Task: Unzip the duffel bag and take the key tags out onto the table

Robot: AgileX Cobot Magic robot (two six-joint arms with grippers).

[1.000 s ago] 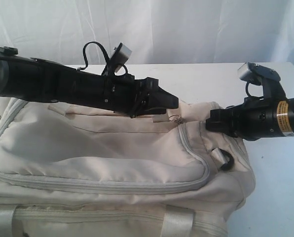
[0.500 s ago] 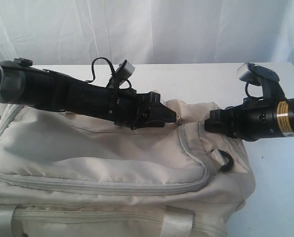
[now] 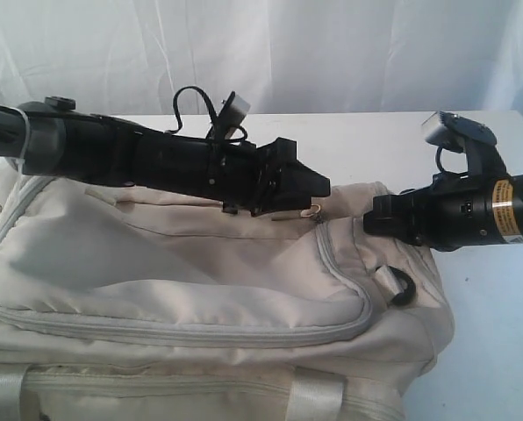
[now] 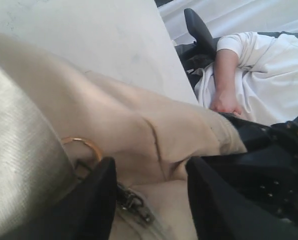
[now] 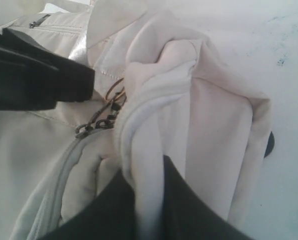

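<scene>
The cream duffel bag [image 3: 200,263] lies zipped on the white table [image 3: 367,140]. Its dark zipper pull [image 5: 101,122] with a small metal ring [image 4: 81,144] sits at the bag's right end. My left gripper [image 3: 318,189] hovers just above that pull, open; in the left wrist view the pull [image 4: 134,200] lies against one finger [image 4: 91,200], not clamped. My right gripper [image 3: 371,219] is shut on a fold of the bag's end fabric [image 5: 149,190]. The key tags are hidden.
A black D-ring [image 3: 402,287] hangs at the bag's right end and shiny straps [image 3: 318,395] run across the near side. Bare table [image 3: 490,333] lies right of the bag. A seated person in white [image 4: 254,75] is beyond the table edge.
My left gripper dipped towards the zipper pull, then rose and shifted slightly right, staying over the pull. The right gripper kept its hold on the fabric and did not move.
</scene>
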